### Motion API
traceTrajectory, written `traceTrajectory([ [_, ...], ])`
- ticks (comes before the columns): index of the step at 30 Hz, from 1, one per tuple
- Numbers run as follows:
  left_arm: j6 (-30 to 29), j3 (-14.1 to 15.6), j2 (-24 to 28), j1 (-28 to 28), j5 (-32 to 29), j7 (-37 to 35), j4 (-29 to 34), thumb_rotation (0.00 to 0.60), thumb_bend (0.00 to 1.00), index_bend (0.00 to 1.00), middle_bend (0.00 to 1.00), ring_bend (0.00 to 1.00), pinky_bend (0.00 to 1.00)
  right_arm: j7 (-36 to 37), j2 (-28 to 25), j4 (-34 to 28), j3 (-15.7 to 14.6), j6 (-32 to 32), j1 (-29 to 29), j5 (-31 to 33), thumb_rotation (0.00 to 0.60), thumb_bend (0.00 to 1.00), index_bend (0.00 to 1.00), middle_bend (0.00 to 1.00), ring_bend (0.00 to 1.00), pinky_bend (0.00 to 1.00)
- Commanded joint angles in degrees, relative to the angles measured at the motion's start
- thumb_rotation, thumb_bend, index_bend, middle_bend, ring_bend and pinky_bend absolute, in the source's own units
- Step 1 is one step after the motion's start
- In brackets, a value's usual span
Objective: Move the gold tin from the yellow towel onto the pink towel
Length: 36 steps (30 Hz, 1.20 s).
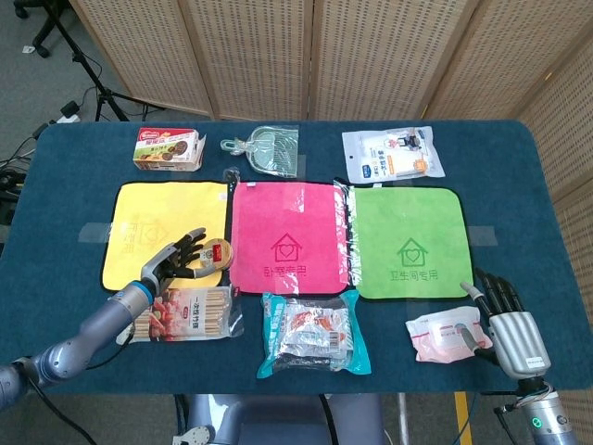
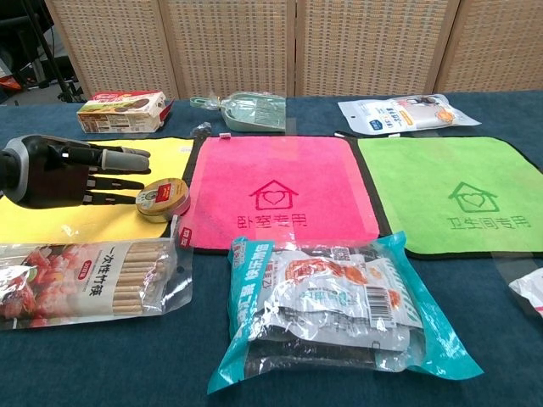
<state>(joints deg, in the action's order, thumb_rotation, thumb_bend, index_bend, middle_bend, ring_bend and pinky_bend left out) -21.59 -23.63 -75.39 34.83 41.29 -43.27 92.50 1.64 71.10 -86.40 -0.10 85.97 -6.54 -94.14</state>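
Bright even indoor light from above, soft short shadows under the objects, white glare on the plastic snack bag [image 2: 339, 297] and on the clear tape strips, both views sharp, slight bending of straight lines at the chest view edges

My left arm reaches in from the near left edge of the table, and my left hand [image 1: 176, 258] sits just left of the gold tin [image 1: 217, 251], fingers stretched toward it, fingertips touching or nearly touching its side; I cannot tell which. My right hand [image 1: 505, 320] lies well to the right of the tin, palm down, fingers spread and holding nothing.
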Motion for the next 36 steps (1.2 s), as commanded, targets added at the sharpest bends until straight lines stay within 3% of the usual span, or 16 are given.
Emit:
traceTrajectory([
  [1,-0.5,0.2,-0.6,0.6,-0.4,0.5,0.0,0.600,0.21,0.06,0.00,0.00,0.00,0.0,0.0,0.0,0.0,0.0,0.0,0.0,0.600,0.36,0.15,0.00,0.00,0.07],
  [36,-4.4,1.5,-6.4,7.5,-4.6,6.0,0.4,0.600,0.21,0.06,0.00,0.00,0.00,1.1,-0.6,-0.2,0.1,0.4,0.1,0.0,0.600,0.36,0.15,0.00,0.00,0.07],
])
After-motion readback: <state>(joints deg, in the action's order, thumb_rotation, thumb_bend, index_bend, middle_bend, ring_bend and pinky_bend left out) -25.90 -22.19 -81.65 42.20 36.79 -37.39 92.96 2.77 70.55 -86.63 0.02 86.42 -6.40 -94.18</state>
